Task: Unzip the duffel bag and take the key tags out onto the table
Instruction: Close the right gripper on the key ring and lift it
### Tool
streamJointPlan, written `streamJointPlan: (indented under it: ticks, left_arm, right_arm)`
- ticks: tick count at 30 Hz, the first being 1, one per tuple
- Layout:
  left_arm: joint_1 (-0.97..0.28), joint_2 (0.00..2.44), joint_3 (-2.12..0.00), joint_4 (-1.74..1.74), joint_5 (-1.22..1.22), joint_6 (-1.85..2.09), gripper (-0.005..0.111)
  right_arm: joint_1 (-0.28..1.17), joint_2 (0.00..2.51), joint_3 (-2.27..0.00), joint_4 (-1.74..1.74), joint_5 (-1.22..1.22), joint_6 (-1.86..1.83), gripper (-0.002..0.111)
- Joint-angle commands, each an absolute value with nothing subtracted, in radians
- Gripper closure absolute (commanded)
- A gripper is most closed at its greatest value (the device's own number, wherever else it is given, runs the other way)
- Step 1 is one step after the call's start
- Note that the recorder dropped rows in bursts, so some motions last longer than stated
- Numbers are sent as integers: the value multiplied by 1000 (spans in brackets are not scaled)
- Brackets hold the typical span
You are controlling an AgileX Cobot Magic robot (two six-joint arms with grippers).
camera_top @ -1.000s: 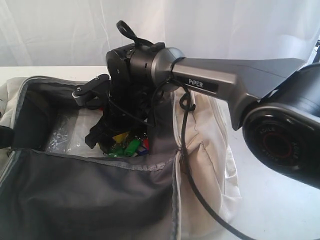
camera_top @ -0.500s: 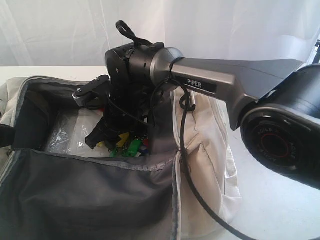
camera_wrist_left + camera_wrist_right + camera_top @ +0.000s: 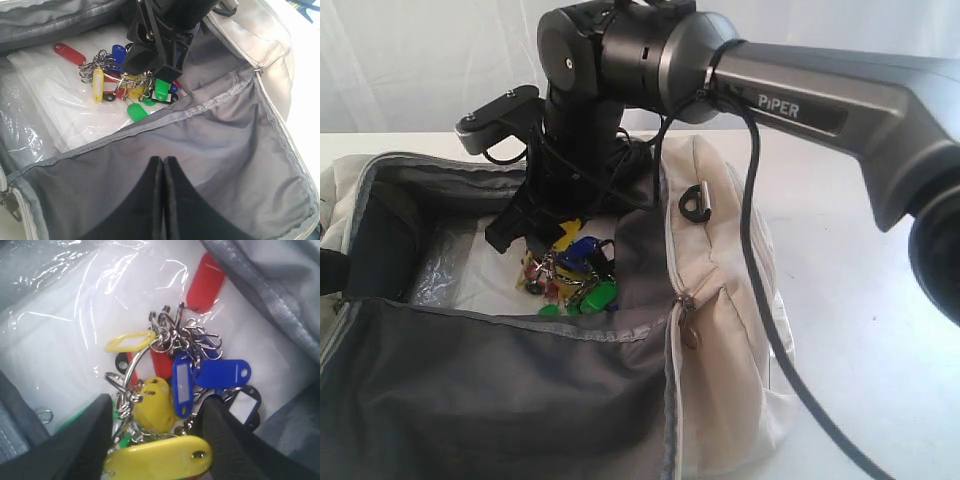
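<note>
Counter (image 3: 880, 380) lies at 3 o'clock of the unzipped duffel bag (image 3: 730, 330). Right gripper (image 3: 157, 405) has risen since a second ago, jaws narrowed onto the key tags (image 3: 575, 270). Bunch dangles at its 6 o'clock, still inside the bag. Release likely next. Left gripper (image 3: 163, 167) fully closed, empty.

L gripper (image 3: 161, 162) fingers (image 3: 147, 205) pressed together; R gripper (image 3: 157, 401) fingers (image 3: 92, 440) pinch key tags (image 3: 157, 457), wrist angled down.
</note>
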State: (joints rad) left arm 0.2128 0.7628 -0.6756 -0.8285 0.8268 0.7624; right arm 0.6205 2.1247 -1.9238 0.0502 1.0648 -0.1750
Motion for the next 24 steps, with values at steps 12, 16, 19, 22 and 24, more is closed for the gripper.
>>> streamJointPlan:
  ticks: [12,16,19,22,24]
  left_arm:
    - [207,757,-671,-851,841,763,107]
    - [207,757,-671,-851,841,763,107]
    - [207,757,-671,-851,841,763,107]
    - [207,757,-671,-851,841,763,107]
    - [207,757,-671,-851,841,763,107]
  right_arm:
    - [650,2136,-1920,314,1007,-363,108]
    - [648,2166,-1919,304,946,-363,108]
    - [646,2187,-1919,206,874,-307,108]
    - [637,2198,-1918,80,822,-179,108]
    - [619,2208,-1918,35,807,-137,107]
